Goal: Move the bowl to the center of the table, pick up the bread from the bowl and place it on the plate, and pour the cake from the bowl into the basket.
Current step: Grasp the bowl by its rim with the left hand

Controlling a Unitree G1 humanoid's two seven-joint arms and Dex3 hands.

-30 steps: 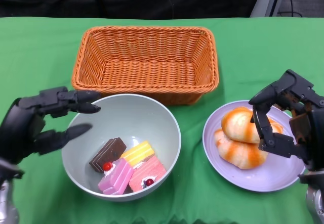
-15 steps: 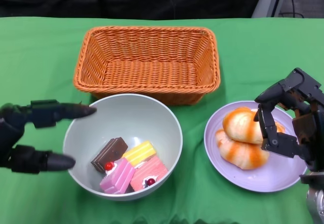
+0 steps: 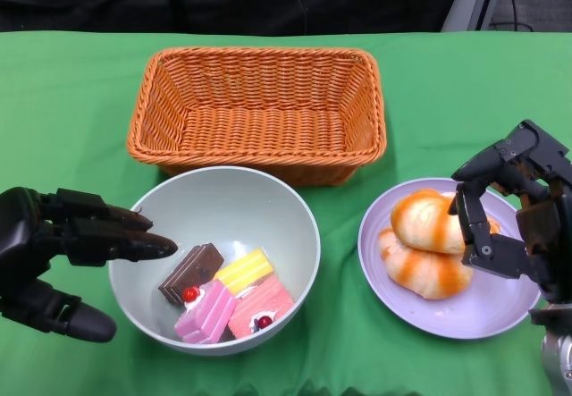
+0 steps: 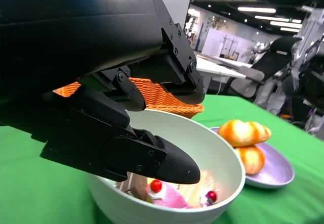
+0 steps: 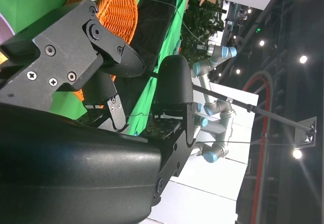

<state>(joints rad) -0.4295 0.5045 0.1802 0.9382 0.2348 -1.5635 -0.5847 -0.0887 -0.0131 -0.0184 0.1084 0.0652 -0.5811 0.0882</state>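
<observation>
A pale green bowl [image 3: 268,204] [image 4: 212,150] sits at the table's front middle and holds several cake slices [image 3: 223,293] [image 4: 169,196]. Two glazed bread rolls [image 3: 420,244] [image 4: 243,133] lie on the lavender plate [image 3: 500,311] [image 4: 278,168] at the right. The empty orange wicker basket [image 3: 257,110] [image 4: 162,95] stands behind the bowl. My left hand [image 3: 54,257] is open at the bowl's left rim, upper fingers over the rim and thumb low outside the wall. My right hand [image 3: 518,213] hovers nearly closed over the plate's right side, beside the bread.
A green cloth [image 3: 71,101] covers the whole table. Its far edge meets a dark background. The right wrist view shows mostly my own hand [image 5: 101,82], with a strip of basket [image 5: 124,11] beyond it.
My left hand has dropped lower and its upper fingers have come down over the bowl's left rim. The right hand has barely moved. Bowl, bread and cakes are where they were.
</observation>
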